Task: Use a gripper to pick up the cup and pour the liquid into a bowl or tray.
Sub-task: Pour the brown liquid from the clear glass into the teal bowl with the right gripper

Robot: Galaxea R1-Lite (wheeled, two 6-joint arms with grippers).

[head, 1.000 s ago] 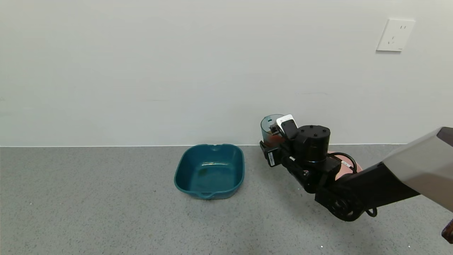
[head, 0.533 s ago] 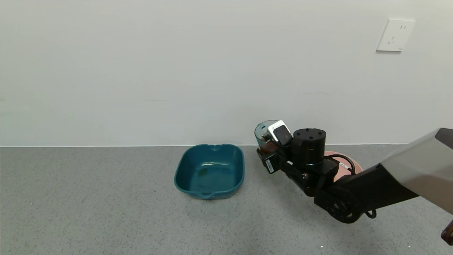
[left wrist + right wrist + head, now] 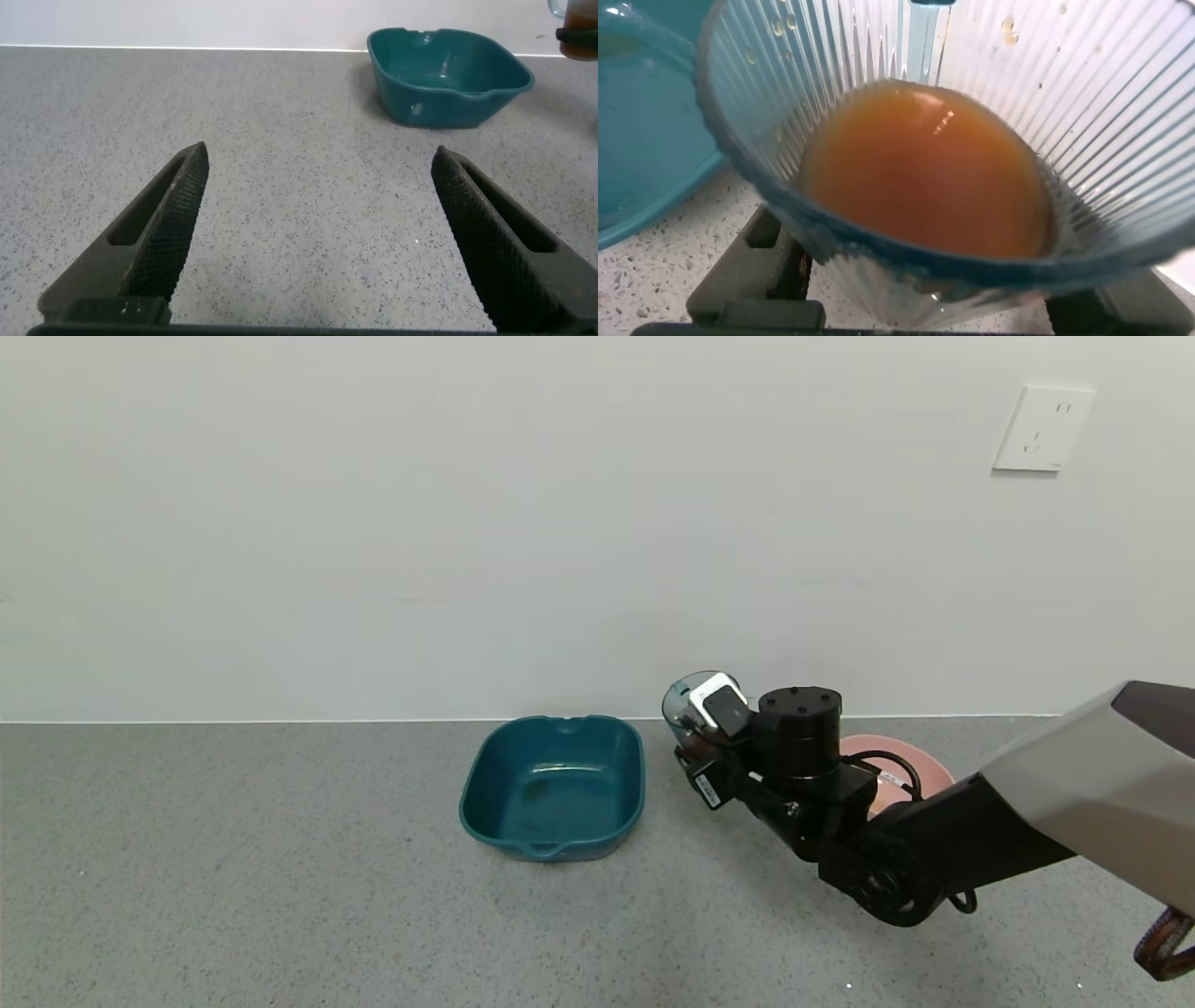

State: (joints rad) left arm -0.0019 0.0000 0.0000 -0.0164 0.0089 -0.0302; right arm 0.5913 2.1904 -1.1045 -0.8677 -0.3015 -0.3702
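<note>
My right gripper is shut on the ribbed pale blue cup, holding it just right of the dark teal tray and above the counter. In the right wrist view the cup fills the picture, with reddish-brown liquid inside and the tray's rim beside it. The cup leans slightly toward the tray. The tray also shows far off in the left wrist view. My left gripper is open and empty, well above bare counter, out of the head view.
A round pink bowl sits behind my right arm, partly hidden. The grey speckled counter runs to a white wall. A wall socket is at the upper right.
My right gripper has moved the cup down and left, closer to the teal tray. More of the pink bowl shows behind the arm.
</note>
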